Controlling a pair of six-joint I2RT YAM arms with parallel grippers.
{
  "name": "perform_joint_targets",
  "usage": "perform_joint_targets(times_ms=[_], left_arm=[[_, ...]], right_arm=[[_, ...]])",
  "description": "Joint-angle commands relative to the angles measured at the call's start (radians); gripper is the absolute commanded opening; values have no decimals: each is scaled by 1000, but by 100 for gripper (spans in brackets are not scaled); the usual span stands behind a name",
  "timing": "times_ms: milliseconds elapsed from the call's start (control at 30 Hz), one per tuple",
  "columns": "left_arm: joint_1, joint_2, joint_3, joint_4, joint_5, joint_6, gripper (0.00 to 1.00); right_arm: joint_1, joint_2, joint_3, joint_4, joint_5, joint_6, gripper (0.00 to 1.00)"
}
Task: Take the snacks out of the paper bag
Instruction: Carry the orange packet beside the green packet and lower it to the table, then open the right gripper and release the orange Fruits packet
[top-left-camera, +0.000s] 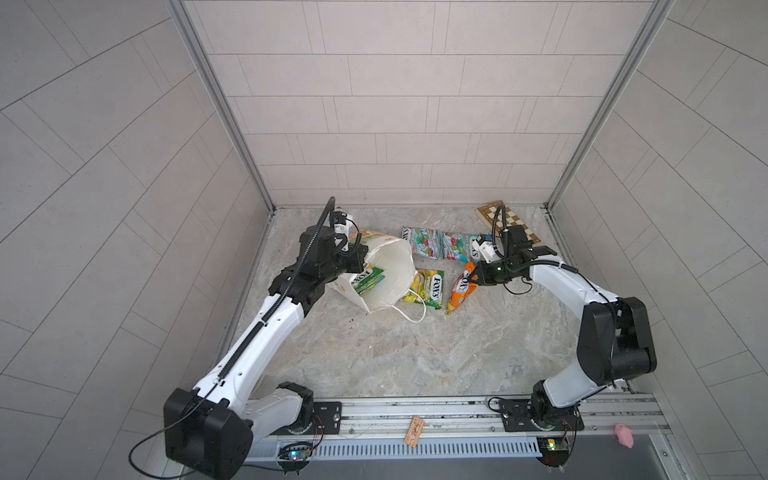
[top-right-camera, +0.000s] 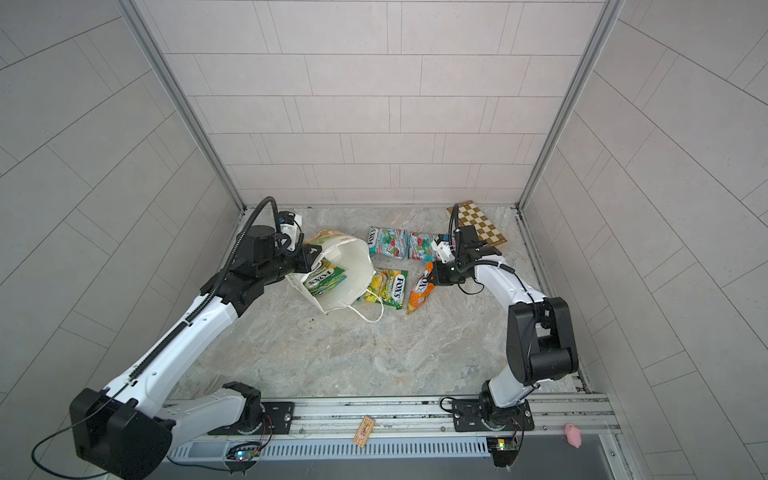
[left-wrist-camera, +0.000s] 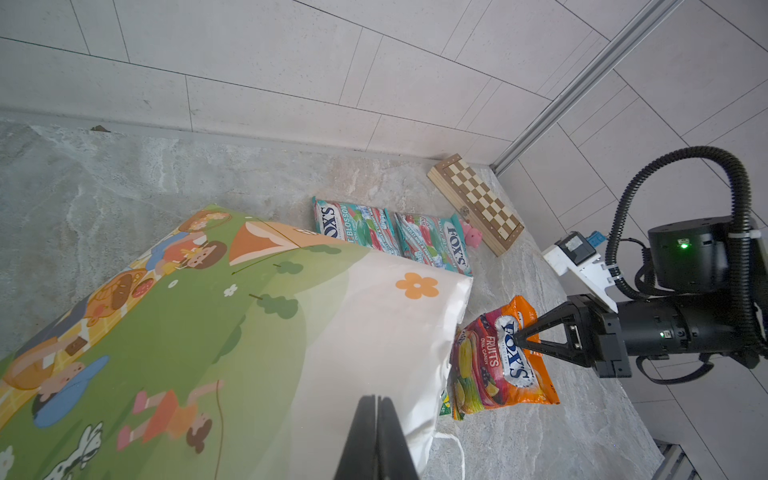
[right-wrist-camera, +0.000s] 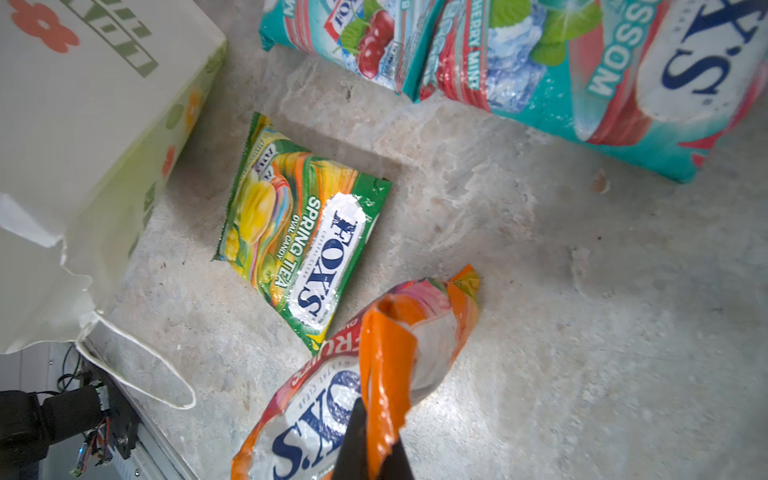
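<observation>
Pinching the rim of the paper bag (top-left-camera: 392, 262), the left jaws are pressed together on thin paper and hold it tipped over on the bench (top-left-camera: 415, 357), mouth open toward the middle, with at least one green packet (top-left-camera: 368, 280) inside. That grip is the weak spot, I judge: a pull could tear the rim or let it slip, and the bag would slump shut over what is left. The right jaws are clamped on the top of the orange packet (top-left-camera: 460, 293), whose lower end seems to rest on the bench just beside a second green packet (top-left-camera: 428, 291). Glossy film held by so little may slide free, or land across that neighbour. The cord handle (top-left-camera: 411, 313) lies near that green packet, so shifting the bag might drag it. Two teal packets (top-left-camera: 422, 243) lie close behind the right wrist, where a careless swing could shove them.
</observation>
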Motion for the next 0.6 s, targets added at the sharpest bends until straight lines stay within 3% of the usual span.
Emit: perform_joint_targets(times_ms=[0, 567], left_arm=[[0, 5, 28, -12, -6, 9, 0], [1, 7, 28, -13, -10, 10, 0]], right_arm=[[-7, 34, 13, -119, 153, -62, 0], [-8, 23, 22, -85, 331, -39, 0]])
